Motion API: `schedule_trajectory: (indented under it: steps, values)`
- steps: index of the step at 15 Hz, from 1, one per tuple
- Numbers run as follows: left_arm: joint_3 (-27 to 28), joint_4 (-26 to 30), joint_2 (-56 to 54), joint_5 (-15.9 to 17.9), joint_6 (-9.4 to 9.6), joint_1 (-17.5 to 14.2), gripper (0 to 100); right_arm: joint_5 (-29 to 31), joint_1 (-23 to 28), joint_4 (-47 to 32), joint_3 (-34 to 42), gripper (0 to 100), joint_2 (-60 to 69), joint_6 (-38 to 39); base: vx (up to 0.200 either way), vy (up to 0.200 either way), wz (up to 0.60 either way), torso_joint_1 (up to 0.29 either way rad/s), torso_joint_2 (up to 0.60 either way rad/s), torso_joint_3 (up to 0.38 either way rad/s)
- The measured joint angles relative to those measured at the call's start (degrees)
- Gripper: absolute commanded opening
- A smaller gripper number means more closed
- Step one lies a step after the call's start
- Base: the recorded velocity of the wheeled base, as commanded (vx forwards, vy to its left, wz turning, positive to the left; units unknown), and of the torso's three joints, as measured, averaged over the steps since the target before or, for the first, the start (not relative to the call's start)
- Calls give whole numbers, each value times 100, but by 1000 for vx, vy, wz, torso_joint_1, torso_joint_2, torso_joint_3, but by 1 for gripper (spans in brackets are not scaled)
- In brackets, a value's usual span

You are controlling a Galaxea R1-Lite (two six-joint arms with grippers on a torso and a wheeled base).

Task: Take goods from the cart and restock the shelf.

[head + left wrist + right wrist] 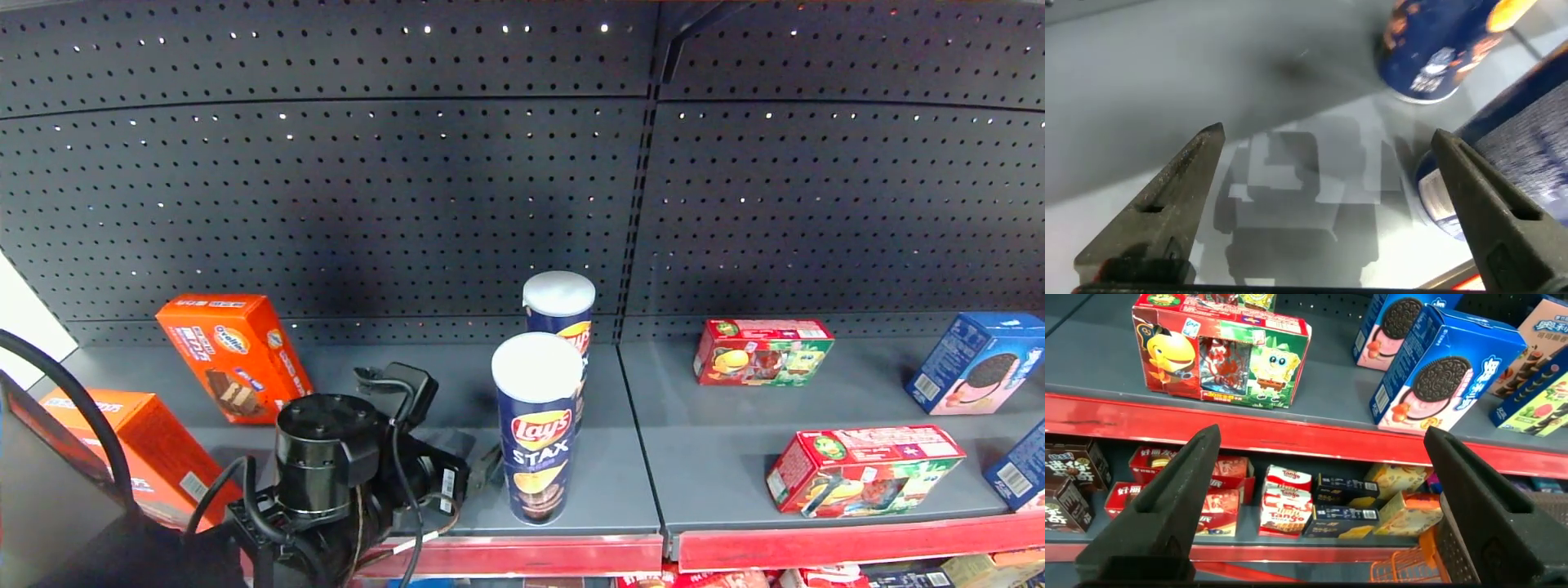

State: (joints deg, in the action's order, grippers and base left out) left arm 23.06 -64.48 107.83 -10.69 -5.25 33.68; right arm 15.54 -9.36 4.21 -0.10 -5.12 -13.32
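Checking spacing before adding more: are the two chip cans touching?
Apart. The left wrist view shows bare shelf between front can and rear can.

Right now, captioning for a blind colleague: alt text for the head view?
Two upright blue chip canisters stand one behind the other on a grey shelf, the left pincer beside the front one. Orange boxes sit left, red boxes and blue boxes right.

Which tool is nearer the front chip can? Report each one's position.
Left. The left tool sits open over the shelf just beside the front chip can; the right tool hangs open off the shelf front, facing the red box in the next bay.
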Motion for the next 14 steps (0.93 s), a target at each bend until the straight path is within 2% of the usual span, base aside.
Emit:
schedule_trajectory:
  steps: [6, 10, 14]
  values:
    - [-378, 5, -228, 5, 24, -55, 100, -6, -4, 0, 0, 100, -2, -2, 0, 0, 0, 0, 0, 0]
    - [-408, 188, -428, 0, -11, 212, 100, -6, 0, 0, 0, 100, -5, 0, 0, 0, 0, 0, 0, 0]
    - [-323, 188, -460, -1, -18, 311, 100, -6, -4, 0, 0, 100, -5, -2, 0, 0, 0, 0, 0, 0]
